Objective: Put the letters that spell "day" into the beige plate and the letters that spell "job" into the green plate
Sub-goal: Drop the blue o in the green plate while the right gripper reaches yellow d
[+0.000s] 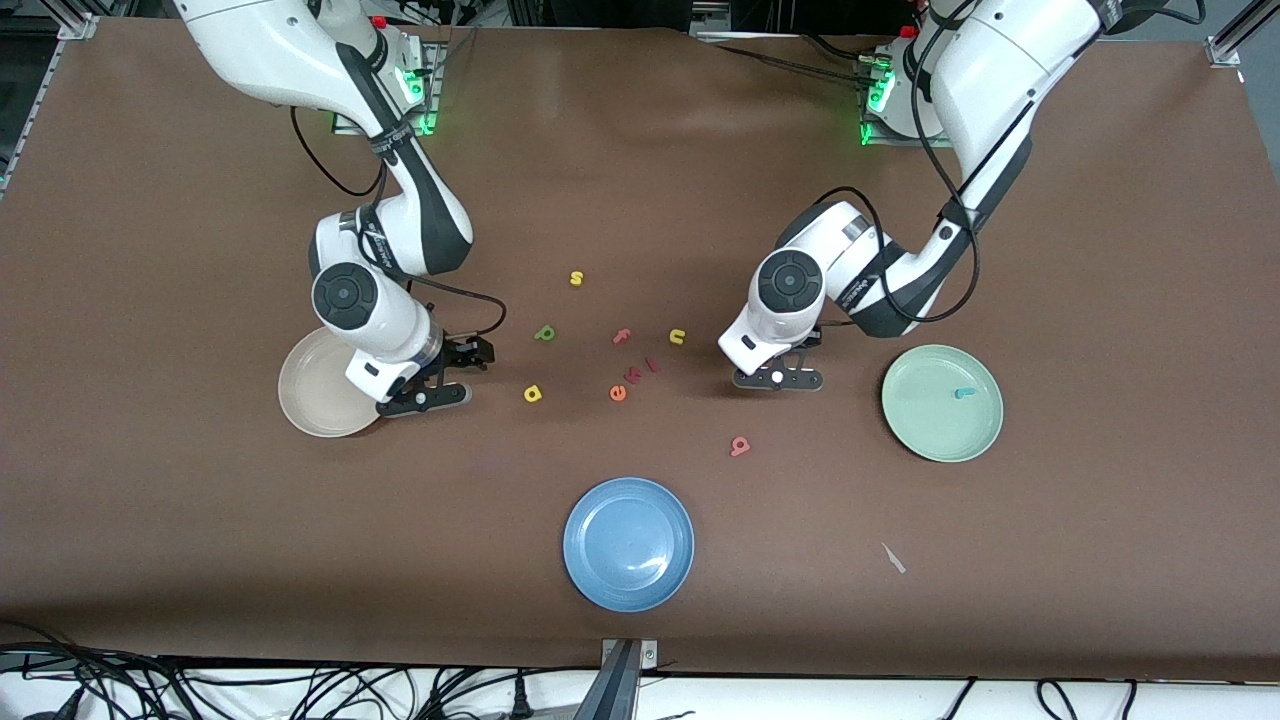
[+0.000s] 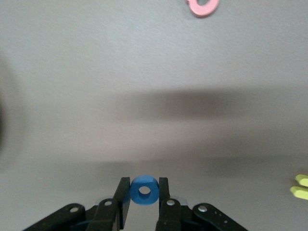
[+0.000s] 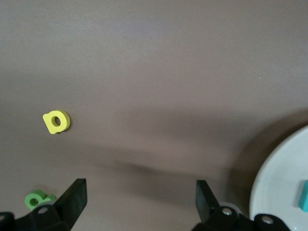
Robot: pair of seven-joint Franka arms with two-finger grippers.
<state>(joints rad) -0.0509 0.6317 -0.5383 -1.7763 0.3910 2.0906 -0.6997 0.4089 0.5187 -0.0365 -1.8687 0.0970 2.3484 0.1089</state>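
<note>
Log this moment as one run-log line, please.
left gripper: shut on blue o | right gripper: open beside beige plate | teal j: in green plate

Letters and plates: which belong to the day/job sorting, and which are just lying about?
Job: beige plate, green plate, green d, yellow a, teal y, teal j, blue o, salmon b.
Stray: blue plate, yellow s, pink f, yellow u, orange e.

Even overhead lighting; soft shadows beneath both arms on the brown table (image 1: 640, 150); wrist views slightly blurred.
</note>
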